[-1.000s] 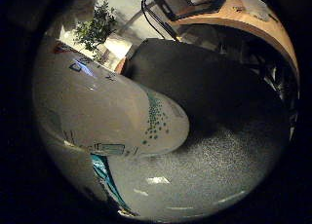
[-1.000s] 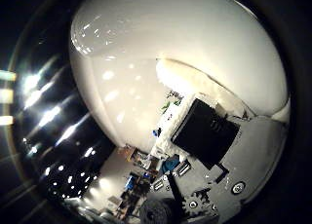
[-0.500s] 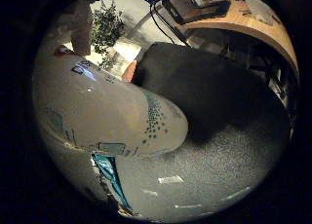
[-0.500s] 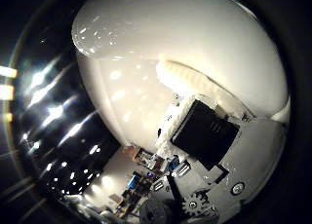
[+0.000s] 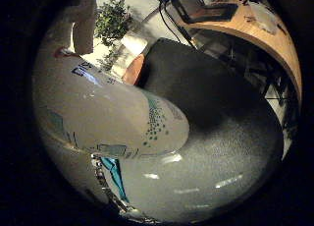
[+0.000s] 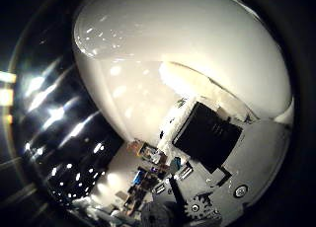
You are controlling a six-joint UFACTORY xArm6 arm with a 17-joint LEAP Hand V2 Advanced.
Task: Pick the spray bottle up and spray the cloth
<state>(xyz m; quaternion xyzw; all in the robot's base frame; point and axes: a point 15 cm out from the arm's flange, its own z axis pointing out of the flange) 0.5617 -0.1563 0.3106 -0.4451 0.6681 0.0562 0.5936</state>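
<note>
White spray bottle (image 5: 103,118), teal dotted label with unreadable print, fills the palm views; robot hand (image 6: 212,153) grips it.

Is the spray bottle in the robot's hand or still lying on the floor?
In the hand. The spray bottle fills both palm views, with a finger against it.

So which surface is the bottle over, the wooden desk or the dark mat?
The dark mat; the spray bottle overlaps it, the wooden desk lies beyond.

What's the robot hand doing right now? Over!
Hand shut on bottle, bottle right up against the palm. Dark mat beyond it. Cloth not in view. Nothing in the way.
</note>
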